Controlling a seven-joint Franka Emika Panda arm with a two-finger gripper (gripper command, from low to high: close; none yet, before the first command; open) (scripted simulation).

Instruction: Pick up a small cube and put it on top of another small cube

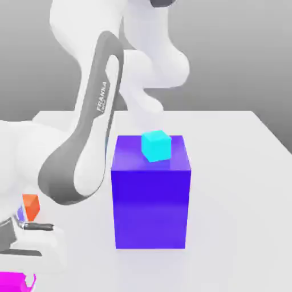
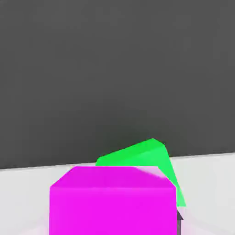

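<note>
At the exterior view's lower left, the magenta cube (image 1: 11,282) is seen near the gripper, presumably positioned for stacking, while the end effector's (image 1: 21,278) opening and grip cannot be told

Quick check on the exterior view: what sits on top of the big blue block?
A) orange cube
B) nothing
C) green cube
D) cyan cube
D: the cyan cube rests on the top face of the big blue block, while the orange cube is well off toward the exterior view's left.
</note>
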